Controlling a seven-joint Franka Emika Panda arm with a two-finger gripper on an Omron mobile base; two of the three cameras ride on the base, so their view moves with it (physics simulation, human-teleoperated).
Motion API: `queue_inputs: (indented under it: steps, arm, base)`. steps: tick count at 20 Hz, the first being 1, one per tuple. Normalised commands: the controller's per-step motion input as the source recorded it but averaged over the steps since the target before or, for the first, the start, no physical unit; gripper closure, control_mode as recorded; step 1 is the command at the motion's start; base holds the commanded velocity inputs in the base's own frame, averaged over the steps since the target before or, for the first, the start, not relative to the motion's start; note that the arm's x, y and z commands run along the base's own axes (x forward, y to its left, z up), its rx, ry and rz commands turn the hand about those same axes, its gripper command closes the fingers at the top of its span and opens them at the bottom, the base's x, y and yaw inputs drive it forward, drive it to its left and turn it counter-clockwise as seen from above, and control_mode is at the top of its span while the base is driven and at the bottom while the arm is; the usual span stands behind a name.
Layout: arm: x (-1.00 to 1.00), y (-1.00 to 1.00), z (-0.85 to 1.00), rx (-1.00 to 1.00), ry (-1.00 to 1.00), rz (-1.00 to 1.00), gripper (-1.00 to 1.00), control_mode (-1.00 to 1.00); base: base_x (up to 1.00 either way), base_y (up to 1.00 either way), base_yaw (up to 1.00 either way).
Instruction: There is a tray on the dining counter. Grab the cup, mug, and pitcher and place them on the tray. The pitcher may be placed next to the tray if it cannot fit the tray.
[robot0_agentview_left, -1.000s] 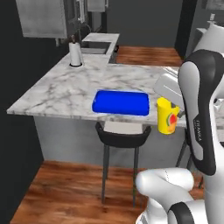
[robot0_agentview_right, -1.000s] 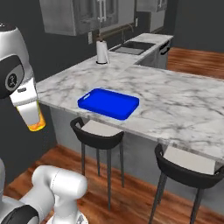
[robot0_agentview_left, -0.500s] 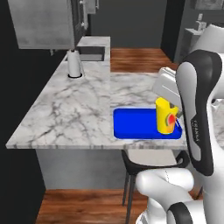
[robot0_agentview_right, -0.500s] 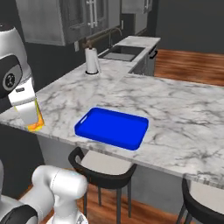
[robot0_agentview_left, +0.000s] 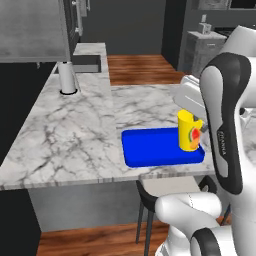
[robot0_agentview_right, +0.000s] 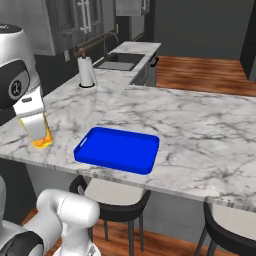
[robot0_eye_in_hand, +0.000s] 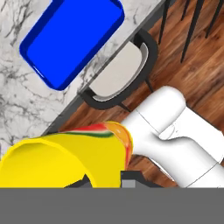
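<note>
- Kitchen setting, dark cabinetry and wood floor; a white marble worktop with grey veins carries the work, with dark stools tucked under its near edge.
- Jaws: closed tight on the cup, a yellow handleless tumbler with a red-orange mark. The gripper holds it from above, clear of any surface.
- Cup position: in the hand view the cup hangs over the floor beside a stool, off the worktop's near edge, with the tray at 11 o'clock from it. In the right base view the cup sits at 9 o'clock of the tray, well apart from it.
- Tray: bright blue, flat, low rim, lying near the worktop's front edge. Nothing rests on it.
- Paper-towel roll stands at the far end by the sink; not part of the task.
- Progress, as a judgement: first item is lifted and in carriage, not yet placed. No item is on the tray.
- Outstanding: bring the cup over the tray and set it down; then fetch mug and pitcher.
- Risk noted: the cup hangs off the worktop edge, so a slip now would drop it to the floor.
</note>
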Motion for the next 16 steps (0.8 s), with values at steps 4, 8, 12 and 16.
queue_inputs:
  steps: [4, 8, 12, 16]
  arm:
    - [0.96, 0.0, -0.04, 0.01, 0.16, 0.0, 1.0, -1.0]
    - [1.0, 0.0, -0.19, 0.0, 0.16, 0.04, 1.0, -1.0]
    - [1.0, 0.0, -0.4, 0.0, 0.14, 0.08, 1.0, -1.0]
    - [0.93, 0.0, -0.52, 0.01, 0.1, 0.09, 1.0, -1.0]
  base:
    - [0.0, 0.0, 0.0]
    - [0.0, 0.0, 0.0]
    - [0.0, 0.0, 0.0]
    - [0.0, 0.0, 0.0]
